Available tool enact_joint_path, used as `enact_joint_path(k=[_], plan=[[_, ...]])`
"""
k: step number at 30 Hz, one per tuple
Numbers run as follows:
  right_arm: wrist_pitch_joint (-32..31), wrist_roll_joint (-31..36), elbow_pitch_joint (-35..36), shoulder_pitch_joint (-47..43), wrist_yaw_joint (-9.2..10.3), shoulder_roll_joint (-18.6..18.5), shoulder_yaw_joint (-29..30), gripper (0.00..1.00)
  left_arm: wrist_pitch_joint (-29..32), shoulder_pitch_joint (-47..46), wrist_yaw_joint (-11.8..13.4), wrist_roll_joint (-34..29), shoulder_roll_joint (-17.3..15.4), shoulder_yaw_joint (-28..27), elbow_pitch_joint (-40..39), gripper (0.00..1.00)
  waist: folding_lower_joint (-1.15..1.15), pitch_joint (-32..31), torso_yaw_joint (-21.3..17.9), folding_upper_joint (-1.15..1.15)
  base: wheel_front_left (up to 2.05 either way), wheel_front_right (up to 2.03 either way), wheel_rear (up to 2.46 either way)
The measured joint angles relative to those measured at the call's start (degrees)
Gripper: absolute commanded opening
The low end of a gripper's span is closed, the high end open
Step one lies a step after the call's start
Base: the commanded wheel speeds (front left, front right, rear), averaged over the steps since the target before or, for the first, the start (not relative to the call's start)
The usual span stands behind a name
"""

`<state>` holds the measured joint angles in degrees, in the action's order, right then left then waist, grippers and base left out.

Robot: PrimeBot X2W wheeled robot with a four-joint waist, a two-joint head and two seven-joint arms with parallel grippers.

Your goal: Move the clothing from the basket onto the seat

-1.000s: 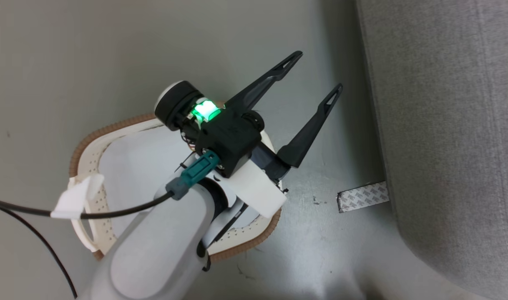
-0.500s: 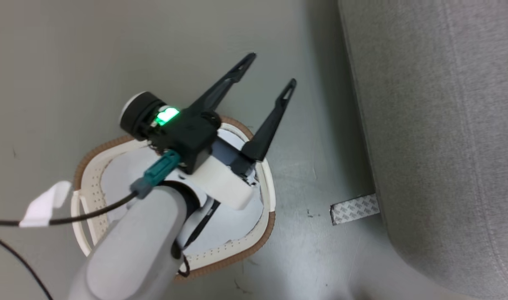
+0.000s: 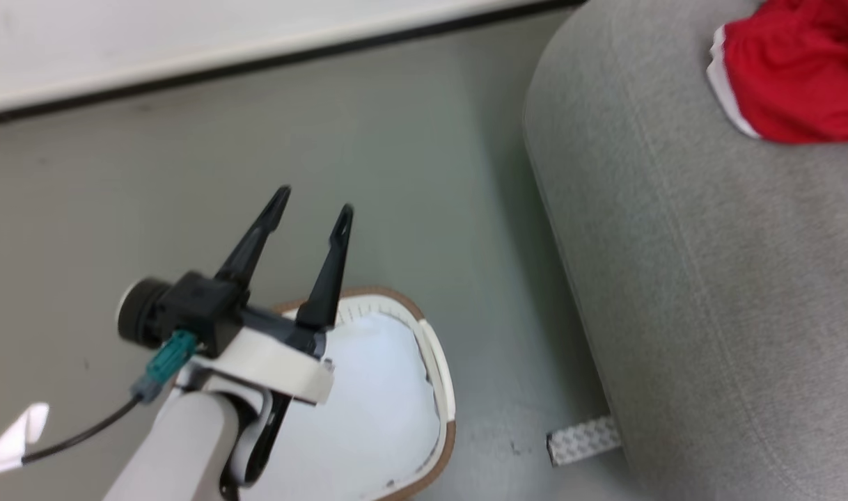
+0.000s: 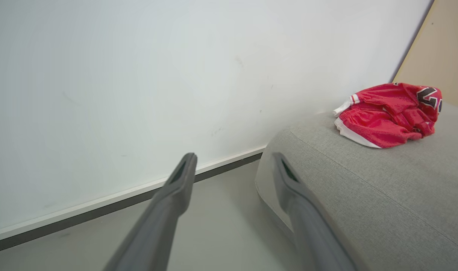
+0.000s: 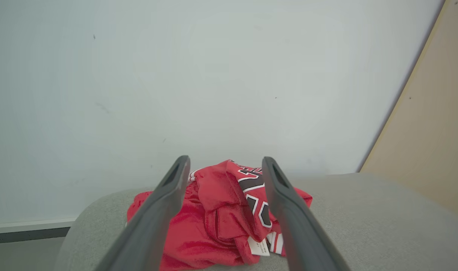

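- Grey floor (image 3: 410, 160) meets one white wall (image 3: 187, 42); one basket (image 3: 438, 362) stands near one seat (image 3: 674, 292).
- One red heap of clothing (image 3: 793, 76) lies on the seat.
- Left end effector (image 3: 313, 202) hovers over the basket's far rim, fingers parted, empty; right end effector (image 5: 225, 161) points at the clothing, parted, empty.
- Head camera has tilted up since half a second ago: wall and clothing now show.

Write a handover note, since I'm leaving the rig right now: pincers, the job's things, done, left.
Left pincer: open, empty, raised by the basket.
Right pincer: open, empty, pointing at the clothing.
Clothing: red heap lying on the seat.
Basket: on the floor beside the seat; its visible inside holds white padding, nothing red; the arm hides part.
Done: clothing on seat. Left: check the basket's hidden part.
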<state>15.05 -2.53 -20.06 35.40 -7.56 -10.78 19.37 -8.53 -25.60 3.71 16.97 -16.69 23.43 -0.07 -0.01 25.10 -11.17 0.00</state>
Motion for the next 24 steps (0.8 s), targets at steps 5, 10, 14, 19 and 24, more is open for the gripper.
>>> enact_joint_path(k=[5,10,14,19,24], plan=[[0.0,-0.7,3.1,-6.41,0.0,0.24,-4.56,1.0,-2.19,5.59,2.3,1.45,-0.2,-1.65,0.74,1.0,-0.01,-6.75,0.67,0.0,0.0,0.0,0.0],[0.0,-1.08,4.33,-12.67,0.0,1.49,-9.26,1.0,-3.8,11.22,3.78,3.1,0.14,-2.91,1.85,1.0,-0.01,-13.17,2.1,0.0,0.0,0.0,0.0],[0.0,-1.45,4.7,-16.31,0.0,2.3,-12.22,1.0,-4.78,15.57,4.53,4.46,0.13,-4.02,3.16,1.0,-0.02,-17.79,3.41,0.0,0.0,0.0,0.0],[0.01,-3.01,4.8,-20.25,0.01,4.19,-15.49,1.0,-6.09,19.94,5.6,4.68,0.13,-5.8,4.13,1.0,-0.01,-22.13,4.97,0.0,0.0,0.0,0.0],[0.01,-3.48,3.9,-25.22,0.0,5.97,-19.49,1.0,-6.53,24.24,5.68,4.71,1.04,-7.2,4.95,1.0,-0.01,-24.69,6.27,0.0,0.0,0.0,0.0]])
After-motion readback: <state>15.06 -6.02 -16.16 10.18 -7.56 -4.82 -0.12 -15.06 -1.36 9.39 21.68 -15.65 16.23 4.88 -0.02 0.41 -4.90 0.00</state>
